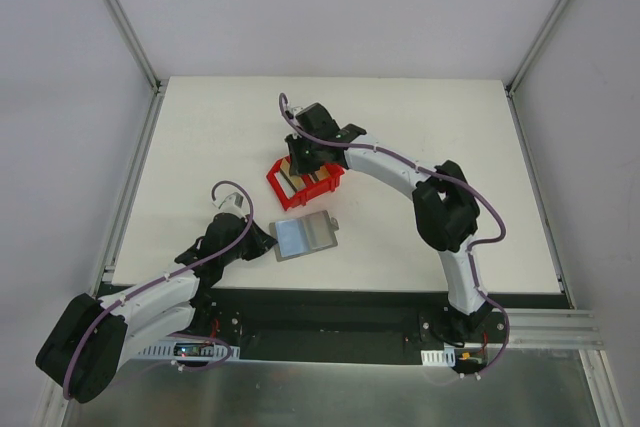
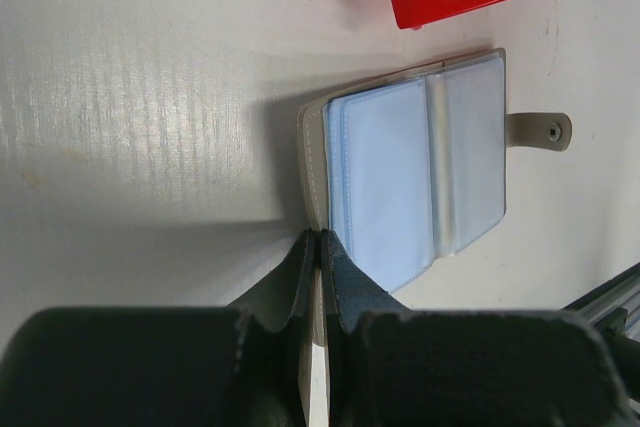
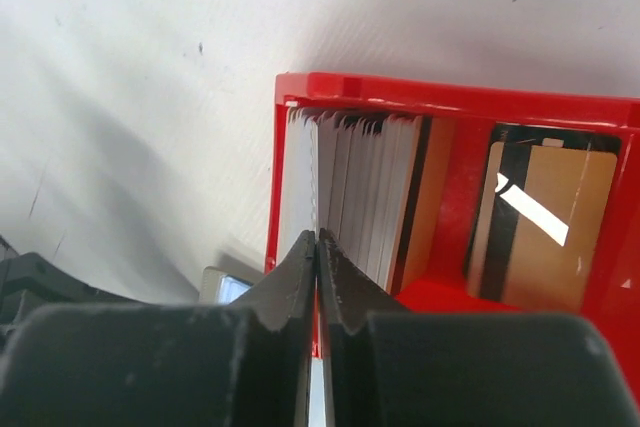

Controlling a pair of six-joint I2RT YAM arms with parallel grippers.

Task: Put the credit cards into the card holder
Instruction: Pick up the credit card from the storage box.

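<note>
White tabletop fills the floor of a pale-walled booth with metal posts in the corners, and both arms reach onto it from the near edge. At the lower left, the left arm lies low and angled toward the middle. The left hand is closed tight, pinching the near edge of the card holder cover between its two fingers. That card holder lies flat and open on the tabletop near the front centre, just right of the left hand. It shows two clear bluish plastic sleeves side by side and a small snap tab sticking out from its far side. Just behind it and slightly apart sits a red bin with two compartments. In one compartment a stack of cards stands on edge, packed together and mostly white. In the other compartment rests a gold card with a dark stripe along one side. The right hand is down at the bin's stack, its fingers drawn together on the edge of a white card at the outer side of the stack. Further right, the right arm bends back in an arc to its base at the front right of the tabletop.
</note>
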